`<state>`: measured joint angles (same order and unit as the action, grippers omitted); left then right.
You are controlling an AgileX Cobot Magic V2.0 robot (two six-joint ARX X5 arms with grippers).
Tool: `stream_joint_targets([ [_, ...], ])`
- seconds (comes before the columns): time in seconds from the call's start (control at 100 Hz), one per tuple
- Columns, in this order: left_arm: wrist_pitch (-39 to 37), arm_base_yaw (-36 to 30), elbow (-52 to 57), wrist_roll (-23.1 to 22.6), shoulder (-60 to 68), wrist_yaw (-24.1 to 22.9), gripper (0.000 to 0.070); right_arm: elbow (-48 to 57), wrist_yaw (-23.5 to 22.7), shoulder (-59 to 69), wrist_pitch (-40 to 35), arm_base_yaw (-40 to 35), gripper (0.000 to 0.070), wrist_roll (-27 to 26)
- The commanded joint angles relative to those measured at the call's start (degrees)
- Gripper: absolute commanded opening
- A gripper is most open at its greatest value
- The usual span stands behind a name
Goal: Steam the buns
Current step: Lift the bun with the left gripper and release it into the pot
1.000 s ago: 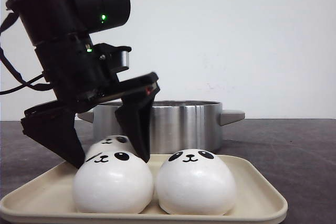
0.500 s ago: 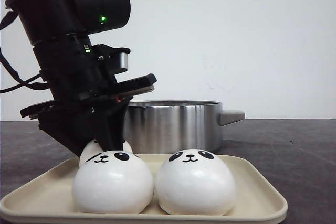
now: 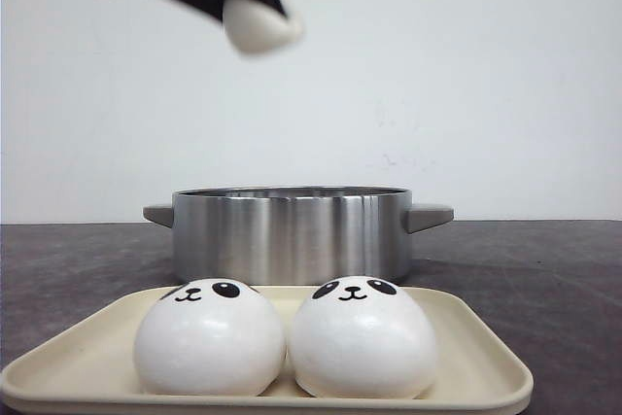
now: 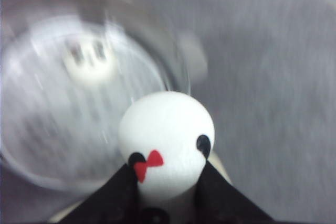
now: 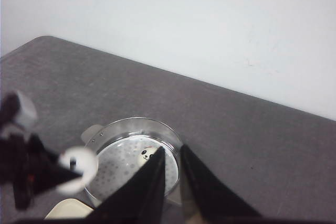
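The left gripper [image 3: 255, 9] hung high above the table at about eleven o'clock in the front view, its jaws closed on a white panda bun [image 3: 259, 24], the black fingers [image 4: 118, 192] pinching the bun's lower sides. In the left wrist view that bun showed black ear spots and a small red bow, with the steel steamer pot [image 3: 292, 231] blurred beneath it.

One bun [image 5: 147, 153] already lay on the perforated rack inside the pot, seen from the right wrist camera. Two more buns, the left one [image 3: 209, 337] and the right one [image 3: 362, 336], sat touching each other on the cream tray [image 3: 486, 362] at six o'clock, just in front of the pot.

The right gripper [image 5: 171, 174] stood well above the pot with its jaws only slightly parted and nothing between them.

As a judgement, the task was roughly a quarter done: one bun loaded, a second lifted and near the pot but not yet released, two untouched on the tray.
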<state>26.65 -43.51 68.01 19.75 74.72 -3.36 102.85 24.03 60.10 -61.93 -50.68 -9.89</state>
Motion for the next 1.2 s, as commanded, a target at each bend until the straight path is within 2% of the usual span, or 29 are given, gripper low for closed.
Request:
stream_joint_targets([
  [0.0,-0.68,0.37,2.08,-3.26,1.97,-1.64,0.0008,1.03,-0.09,0.52,0.57,-0.63,0.0044,-0.63],
  [0.08,-1.33,1.97,4.42,-5.70,3.50,-1.75,0.0007,0.98,-0.20,0.55,0.57,-0.63,0.0044,-0.61],
  [0.19,-1.42,4.39,6.95,-6.82,7.13,-1.68,0.0007,0.98,-0.20,0.66,0.55,-0.63,0.0044,-0.59],
  [0.68,-8.00,13.99,8.46,-6.62,27.26,-0.44,0.0007,0.98,-0.13,1.64,-0.13,-0.63,0.0044,-0.59],
  [0.9,-14.21,15.19,8.46,-6.40,32.09,3.61,0.0015,0.98,0.00,1.68,-0.81,-0.63,0.0044,-0.59],
  [0.97,-14.56,15.43,8.46,-5.11,32.92,3.80,0.0065,0.98,0.02,1.68,-1.20,-0.63,0.0044,-0.61],
  [1.08,-15.15,15.50,8.46,-4.07,33.59,3.67,0.0273,0.98,0.04,1.68,-1.38,-0.63,0.0044,-0.61],
  [1.19,-16.04,15.47,8.46,-4.07,33.59,3.76,0.0407,0.98,0.04,1.68,-1.36,-0.63,0.0044,-0.61],
])
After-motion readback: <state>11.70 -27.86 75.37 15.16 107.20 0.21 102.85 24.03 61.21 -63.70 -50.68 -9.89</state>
